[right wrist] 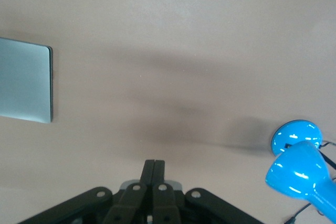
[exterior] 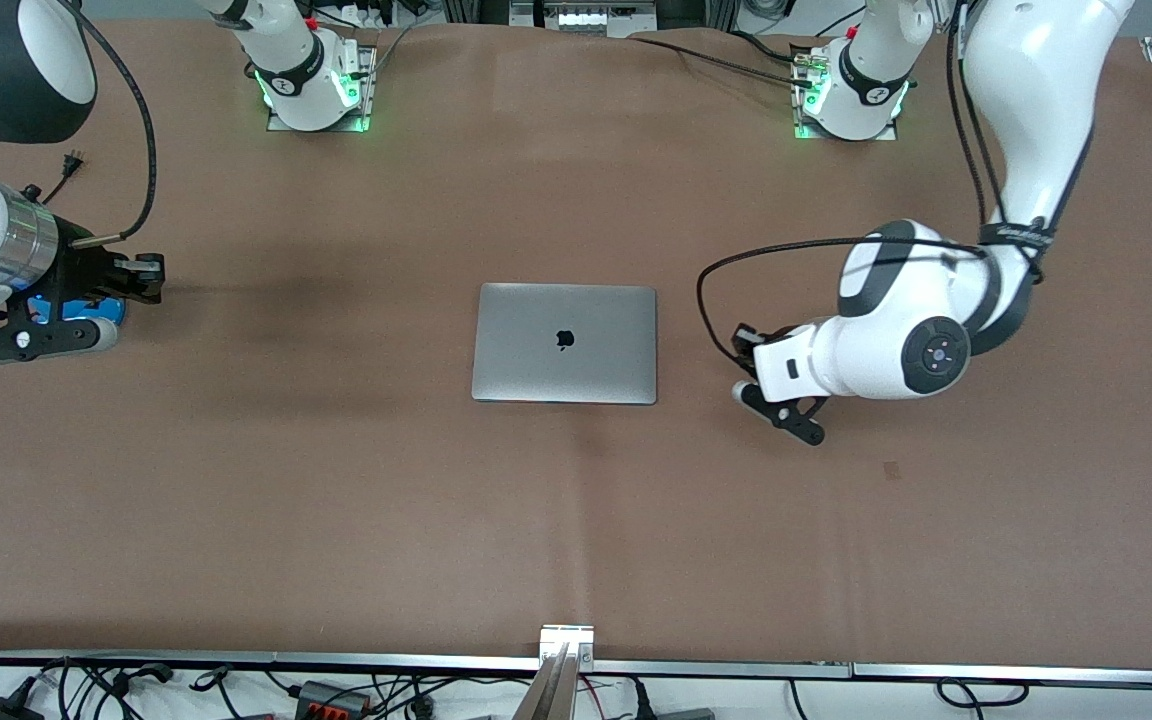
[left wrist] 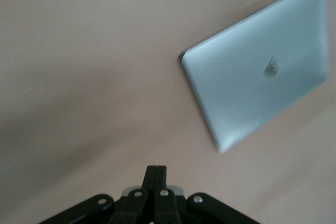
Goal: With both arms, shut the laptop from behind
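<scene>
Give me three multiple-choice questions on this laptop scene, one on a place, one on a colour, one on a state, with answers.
1. Where does the laptop lie?
A. mid-table between the two grippers
B. against an arm's base
C. at the table edge nearest the front camera

2. What colour is the lid?
A. black
B. silver-grey
C. blue

3. What state is the laptop in?
A. wide open
B. half open
C. shut flat

Answers:
1 A: it sits mid-table, with the left gripper toward one end and the right gripper toward the other.
2 B: the lid shows silver-grey with a dark logo.
3 C: only the lid shows, flat on the table, no keyboard.
</scene>
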### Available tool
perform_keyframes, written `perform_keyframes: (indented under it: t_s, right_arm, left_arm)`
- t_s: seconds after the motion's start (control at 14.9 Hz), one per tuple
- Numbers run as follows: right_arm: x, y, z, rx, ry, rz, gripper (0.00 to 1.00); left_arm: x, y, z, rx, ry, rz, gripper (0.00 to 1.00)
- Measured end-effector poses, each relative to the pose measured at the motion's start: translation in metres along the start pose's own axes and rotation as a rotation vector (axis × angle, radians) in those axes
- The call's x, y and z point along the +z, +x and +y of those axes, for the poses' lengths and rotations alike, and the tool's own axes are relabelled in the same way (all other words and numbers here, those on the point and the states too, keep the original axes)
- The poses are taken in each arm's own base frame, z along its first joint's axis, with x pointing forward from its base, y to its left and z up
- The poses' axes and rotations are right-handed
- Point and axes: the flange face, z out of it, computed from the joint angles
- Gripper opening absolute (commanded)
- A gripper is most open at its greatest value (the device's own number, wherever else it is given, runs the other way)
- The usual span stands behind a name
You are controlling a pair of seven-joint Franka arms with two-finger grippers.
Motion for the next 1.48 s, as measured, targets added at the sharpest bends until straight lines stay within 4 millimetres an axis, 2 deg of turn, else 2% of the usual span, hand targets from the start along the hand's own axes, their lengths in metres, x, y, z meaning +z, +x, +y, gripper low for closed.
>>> perform_keyframes:
  t_s: [0.07, 0.13, 0.4, 0.47, 0.6, 0.8, 0.94, 1.21, 1.34, 1.48]
  right_arm:
    - [0.002, 0.001, 0.004, -0.012, 0.001, -0.004, 1.00]
    - [0.004, 0.002, 0.009, -0.024, 0.003, -0.007, 1.00]
    - [0.001, 0.001, 0.029, -0.020, 0.008, 0.008, 1.00]
    - [-0.004, 0.000, 0.036, -0.011, 0.007, 0.032, 1.00]
    - [-0.018, -0.005, 0.050, 0.010, 0.006, 0.093, 1.00]
    - [-0.028, -0.031, 0.063, 0.035, 0.044, 0.153, 1.00]
    - [-0.028, -0.048, 0.058, 0.033, 0.045, 0.163, 1.00]
    - [-0.029, -0.067, 0.049, 0.026, 0.038, 0.193, 1.00]
    - [-0.027, -0.074, 0.046, 0.025, 0.033, 0.211, 1.00]
    - [-0.025, -0.078, 0.046, 0.027, 0.032, 0.214, 1.00]
  left_arm:
    - [-0.016, -0.008, -0.004, 0.003, 0.036, -0.048, 0.00]
    - [-0.032, -0.016, -0.006, -0.001, 0.069, -0.093, 0.06]
    - [-0.083, -0.041, -0.010, -0.096, 0.171, -0.180, 0.86]
    - [-0.096, -0.047, -0.010, -0.125, 0.190, -0.170, 1.00]
    - [-0.126, -0.061, -0.012, -0.185, 0.212, -0.129, 1.00]
    - [-0.168, -0.087, -0.014, -0.251, 0.237, -0.059, 1.00]
    - [-0.193, -0.105, -0.020, -0.284, 0.250, -0.014, 1.00]
    - [-0.238, -0.147, -0.043, -0.383, 0.240, 0.065, 1.00]
    - [-0.253, -0.172, -0.057, -0.449, 0.244, 0.093, 1.00]
    - [-0.261, -0.190, -0.059, -0.485, 0.269, 0.124, 1.00]
